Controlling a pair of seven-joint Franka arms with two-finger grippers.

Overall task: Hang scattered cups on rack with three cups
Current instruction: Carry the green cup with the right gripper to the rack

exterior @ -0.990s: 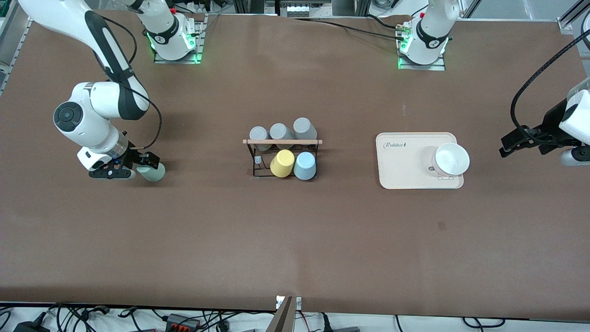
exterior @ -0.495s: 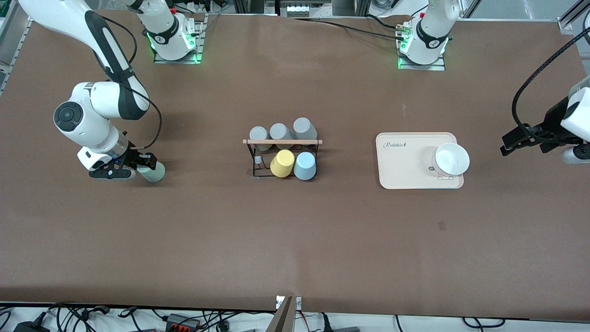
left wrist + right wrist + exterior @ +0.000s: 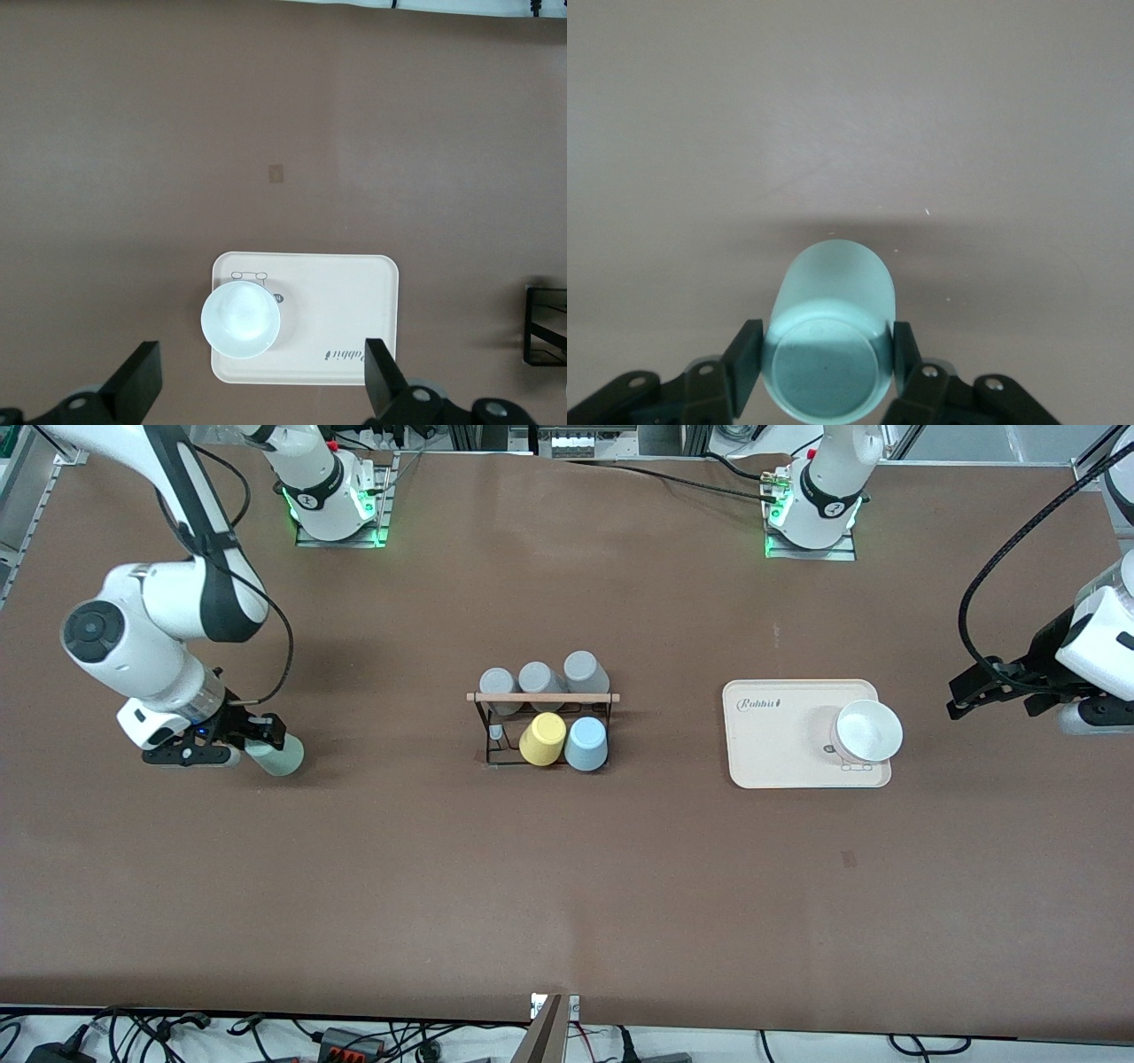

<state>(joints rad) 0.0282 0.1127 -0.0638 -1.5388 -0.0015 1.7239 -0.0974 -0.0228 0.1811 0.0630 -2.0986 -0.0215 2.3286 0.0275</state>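
One mint cup (image 3: 829, 341) sits clamped between the right pincer's (image 3: 826, 363) fingers.

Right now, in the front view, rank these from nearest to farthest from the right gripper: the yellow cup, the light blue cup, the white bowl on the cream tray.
The right gripper is shut on the pale mint green cup at the right arm's end of the table.
1. Yellow cup, on the black wire rack.
2. Light blue cup, beside it on the rack.
3. White bowl, on the cream tray toward the left arm's end.

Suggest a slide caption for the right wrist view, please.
Right gripper shut on the mint green cup above the brown table.
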